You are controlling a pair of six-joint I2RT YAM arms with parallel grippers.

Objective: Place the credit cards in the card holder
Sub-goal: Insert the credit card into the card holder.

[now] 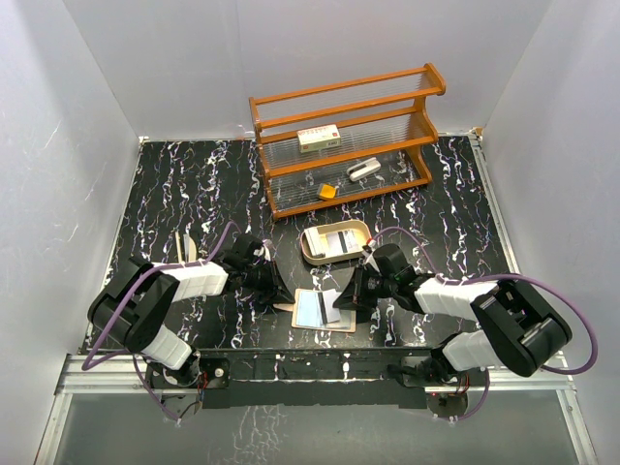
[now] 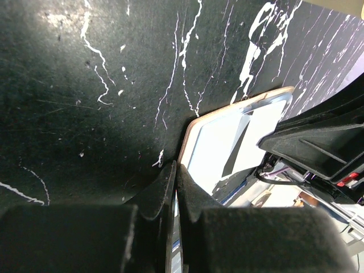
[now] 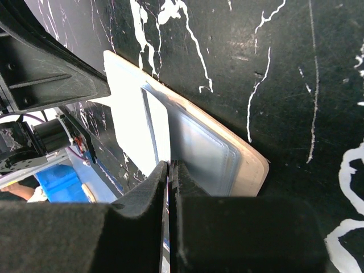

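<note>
The card holder (image 1: pixel 347 325) lies open and flat near the table's front edge, tan rim (image 2: pixel 227 111) (image 3: pixel 250 165) up. A white credit card (image 1: pixel 310 308) (image 2: pixel 219 149) (image 3: pixel 132 116) with a dark stripe rests on its inner face beside the clear pocket (image 3: pixel 202 151). My left gripper (image 1: pixel 277 295) (image 2: pixel 176 166) is shut, tips at the holder's left edge. My right gripper (image 1: pixel 343 296) (image 3: pixel 170 164) is shut, tips on the inner face where card and pocket meet. A thin pale edge shows between each pair of fingers.
An oval beige tray (image 1: pixel 312 254) just behind the holder contains a flat pale item with a dark stripe. A wooden shelf (image 1: pixel 291 100) at the back carries a white box (image 1: pixel 319 139), an orange block (image 1: pixel 327 192) and a grey-white object (image 1: pixel 363 170). Thin pale items (image 1: pixel 187 248) lie at left.
</note>
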